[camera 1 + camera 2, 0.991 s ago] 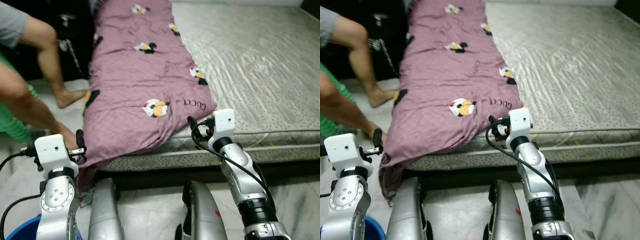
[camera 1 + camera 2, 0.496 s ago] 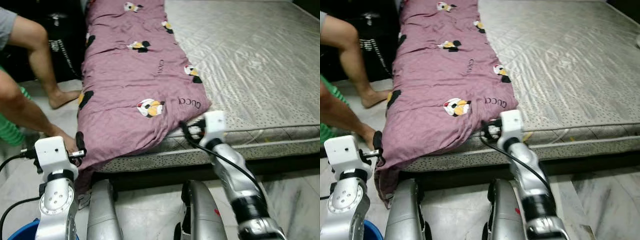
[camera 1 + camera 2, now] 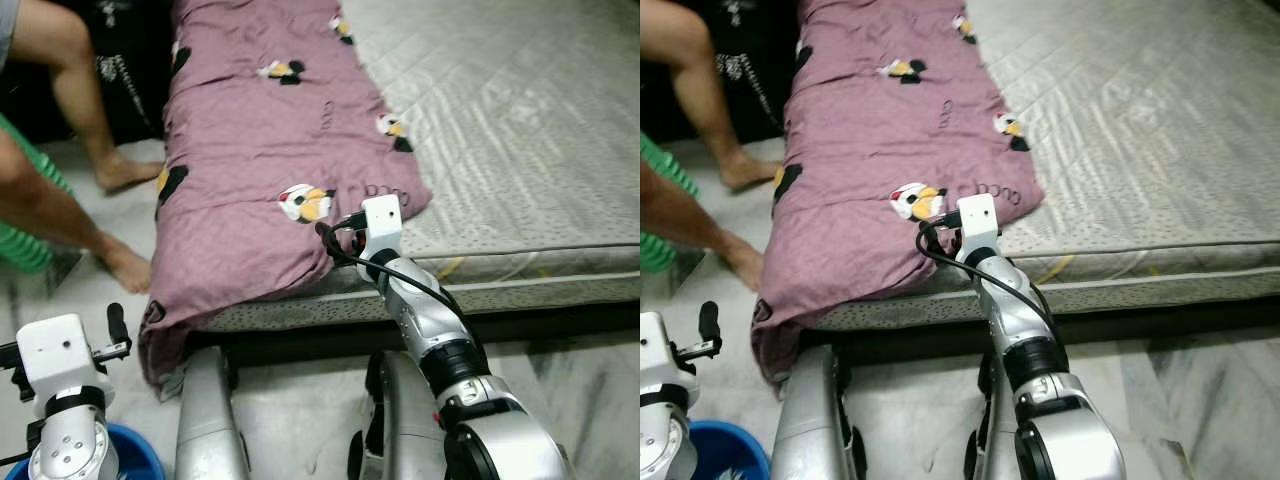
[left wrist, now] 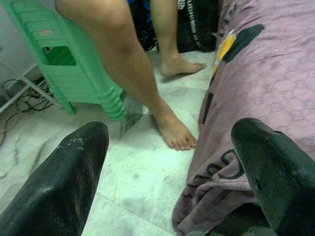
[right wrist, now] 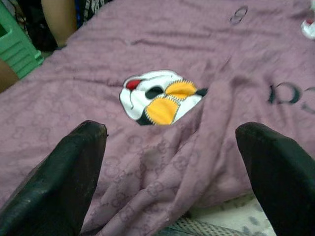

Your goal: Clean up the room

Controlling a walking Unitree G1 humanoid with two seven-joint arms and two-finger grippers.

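A purple blanket [image 3: 260, 150] with cartoon duck prints lies along the left side of the bed, and its corner [image 3: 165, 340] hangs to the floor. My right gripper [image 3: 330, 235] is open at the blanket's front edge on the mattress. In the right wrist view its fingers [image 5: 64, 177] straddle a raised fold beside a duck print [image 5: 157, 101]. My left gripper [image 3: 112, 330] is low at the left, open, apart from the hanging corner [image 4: 216, 182]; its wrist view looks over bare floor.
A person's legs and bare feet [image 3: 125, 265] stand on the floor left of the bed, beside a green plastic stool [image 4: 64, 64]. A blue bucket [image 3: 140, 462] sits under my left arm. The bare grey mattress [image 3: 520, 130] fills the right side.
The camera has shifted. My right gripper moved left along the mattress edge to the fold by the duck print. My left gripper dropped lower, away from the hanging corner.
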